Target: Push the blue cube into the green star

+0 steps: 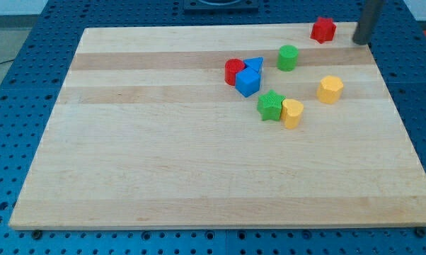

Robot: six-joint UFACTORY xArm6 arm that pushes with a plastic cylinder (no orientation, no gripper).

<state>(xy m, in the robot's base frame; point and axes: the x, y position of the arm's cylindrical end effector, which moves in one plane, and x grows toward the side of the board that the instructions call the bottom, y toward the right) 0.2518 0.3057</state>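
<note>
Approach step: my tip (361, 41), bare and touching nothing, sits far up-right of the blue cube (247, 82); needs to get behind it, opposite the green star (271, 105).

A pale wooden board (199, 170) with lengthwise grain fills most of the view. It lies on a blue perforated table (29, 85) dotted with holes. Light is even and soft.
</note>
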